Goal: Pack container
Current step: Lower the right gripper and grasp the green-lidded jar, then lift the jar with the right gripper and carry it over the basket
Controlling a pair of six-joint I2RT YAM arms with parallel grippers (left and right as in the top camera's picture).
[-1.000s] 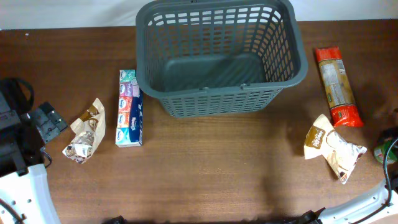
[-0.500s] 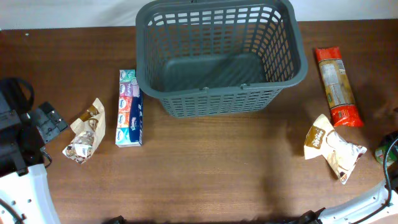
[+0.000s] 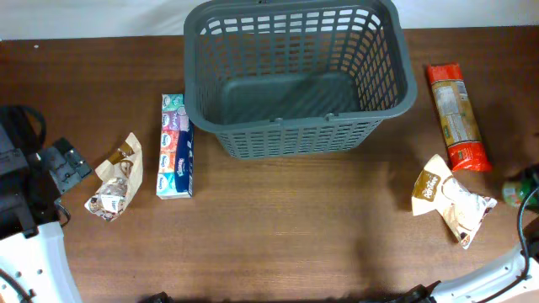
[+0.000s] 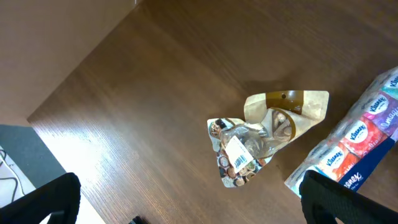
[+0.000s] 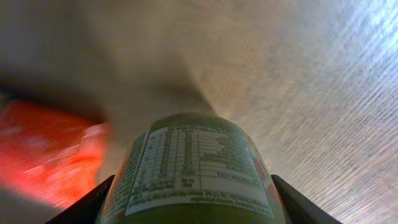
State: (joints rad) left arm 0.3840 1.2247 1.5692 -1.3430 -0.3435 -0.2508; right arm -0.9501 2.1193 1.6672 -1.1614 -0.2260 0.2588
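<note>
Container [image 3: 295, 139] sits empty at the upper middle of the overhead view. At far left, the left gripper [image 4: 193, 202] hangs released over a crumpled snack bag [image 3: 114, 187], with a tissue pack [image 3: 175, 147] beside it. At far right, the right gripper [image 5: 193, 202] looks clenched on a green bottle [image 5: 193, 158]. A loose hold could drop it onto the tan pouch [image 3: 450, 202], or swing it into the basket's rim

Overhead straight down on table [image 3: 278, 240], left wrist over snack bag [image 4: 258, 140], shared with overhead, right wrist hugging bottle [image 5: 193, 171]
</note>
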